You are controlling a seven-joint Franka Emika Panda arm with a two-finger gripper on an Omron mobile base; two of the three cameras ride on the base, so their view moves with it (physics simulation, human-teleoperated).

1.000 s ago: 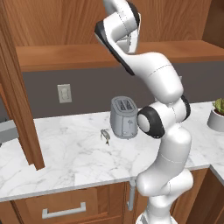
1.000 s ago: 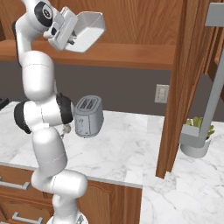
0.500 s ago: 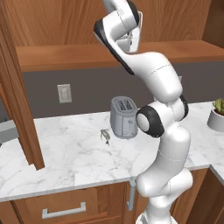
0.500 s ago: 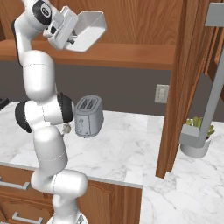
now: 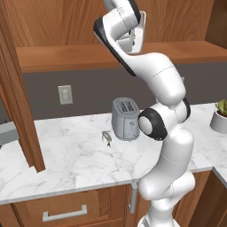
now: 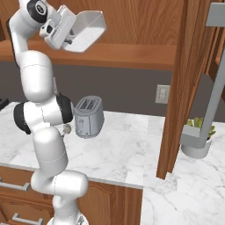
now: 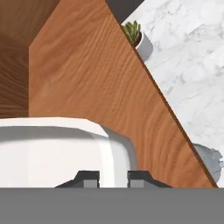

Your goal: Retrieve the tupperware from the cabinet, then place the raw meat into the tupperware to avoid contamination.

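Holding tupperware (image 6: 85, 30) by rim, gripper (image 7: 113, 177) clamped; pose unchanged from earlier. Left base view alone shows raw meat (image 5: 106, 138) beside toaster (image 5: 124, 119).

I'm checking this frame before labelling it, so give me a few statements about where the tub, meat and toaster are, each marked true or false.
1. The gripper holds the tupperware up high, in front of the cabinet. True; the jaws are shut on its rim.
2. The raw meat already lies inside the tupperware. False; it lies on the marble counter, left of the toaster.
3. The toaster stands upright on the counter. True.
4. The tupperware rests on the counter beside the potted plant. False; it is up in the air, clear of the counter.
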